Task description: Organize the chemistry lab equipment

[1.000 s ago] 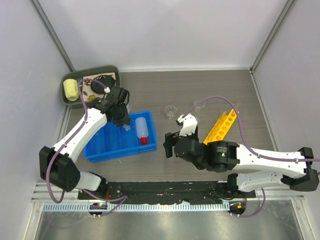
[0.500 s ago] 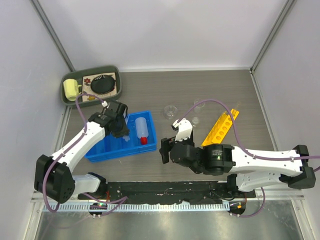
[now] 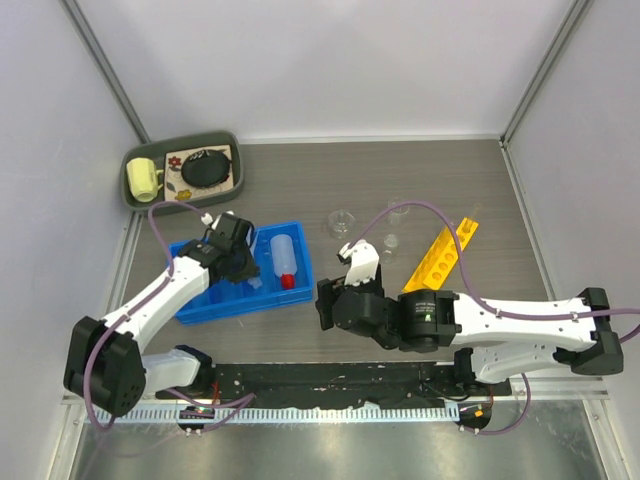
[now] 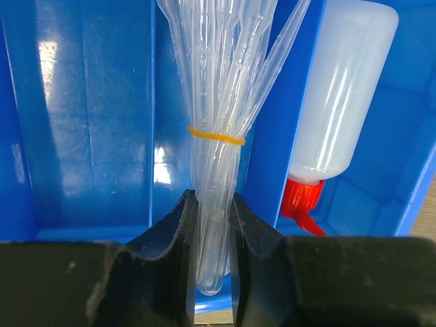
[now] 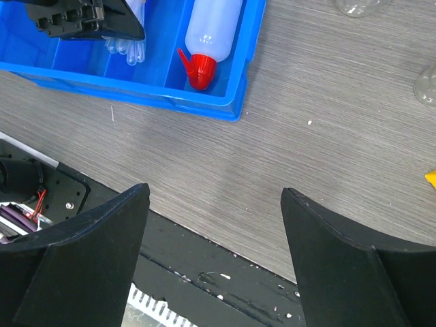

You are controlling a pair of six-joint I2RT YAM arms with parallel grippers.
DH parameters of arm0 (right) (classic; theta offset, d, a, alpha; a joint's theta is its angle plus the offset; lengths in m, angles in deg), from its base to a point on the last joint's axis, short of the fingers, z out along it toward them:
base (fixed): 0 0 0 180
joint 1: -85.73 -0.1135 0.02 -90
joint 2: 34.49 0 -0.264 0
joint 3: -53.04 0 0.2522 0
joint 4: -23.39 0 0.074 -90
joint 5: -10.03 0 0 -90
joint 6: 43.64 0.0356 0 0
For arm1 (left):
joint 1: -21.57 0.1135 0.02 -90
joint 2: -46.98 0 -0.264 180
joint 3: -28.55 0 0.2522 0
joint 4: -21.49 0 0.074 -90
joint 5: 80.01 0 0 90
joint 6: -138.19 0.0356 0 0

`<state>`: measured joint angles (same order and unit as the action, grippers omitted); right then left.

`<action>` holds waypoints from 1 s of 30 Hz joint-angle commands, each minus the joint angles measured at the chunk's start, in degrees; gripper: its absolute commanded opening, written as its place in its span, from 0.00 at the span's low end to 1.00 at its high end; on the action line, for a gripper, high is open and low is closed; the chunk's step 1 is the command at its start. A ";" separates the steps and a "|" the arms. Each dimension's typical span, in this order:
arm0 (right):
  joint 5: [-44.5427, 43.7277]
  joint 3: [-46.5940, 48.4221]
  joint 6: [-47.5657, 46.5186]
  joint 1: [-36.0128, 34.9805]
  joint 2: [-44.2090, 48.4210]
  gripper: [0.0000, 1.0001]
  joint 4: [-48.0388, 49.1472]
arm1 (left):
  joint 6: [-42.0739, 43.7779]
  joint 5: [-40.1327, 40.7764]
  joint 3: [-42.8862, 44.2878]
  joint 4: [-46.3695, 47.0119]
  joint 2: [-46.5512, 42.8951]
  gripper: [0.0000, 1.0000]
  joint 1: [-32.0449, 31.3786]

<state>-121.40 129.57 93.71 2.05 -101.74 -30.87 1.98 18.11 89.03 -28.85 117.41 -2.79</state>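
Note:
My left gripper (image 4: 212, 225) (image 3: 240, 268) is shut on a bundle of thin clear pipettes (image 4: 219, 102) bound by a yellow band, held over the middle compartment of the blue bin (image 3: 196, 303). The white squeeze bottle with red cap (image 3: 283, 259) (image 4: 337, 102) (image 5: 208, 34) lies in the bin's right compartment. My right gripper (image 5: 214, 197) (image 3: 324, 300) is open and empty over bare table, right of the bin. Small clear glass beakers (image 3: 342, 222) (image 3: 390, 241) stand behind it. The long yellow rack (image 3: 440, 254) lies at an angle on the right.
A dark green tray (image 3: 238, 168) at the back left holds a yellow mug (image 3: 142, 179) and a round black object (image 3: 207, 168). Grey walls close the table on three sides. The black front rail (image 5: 204, 272) runs along the near edge.
My left gripper has drawn back toward the near side of the bin with the pipettes in it. The blue bin has shifted slightly. My right arm has moved left and nearer.

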 commanded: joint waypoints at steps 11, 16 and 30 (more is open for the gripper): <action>-1.64 1.75 0.99 -2.01 -3.68 0.83 2.52 | -2.83 0.32 -4.62 2.65 -4.34 0.11 -1.13; -1.90 2.01 1.16 -2.36 -4.30 0.83 2.52 | -2.74 -0.65 -6.20 5.63 -2.76 0.20 -1.66; -5.32 2.36 1.16 -2.37 -5.35 0.84 1.91 | 0.42 -2.32 -1.64 6.09 0.05 0.63 -3.06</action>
<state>-122.71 129.59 93.91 -0.05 -106.72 -30.23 0.86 15.81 83.30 -23.34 117.31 -5.37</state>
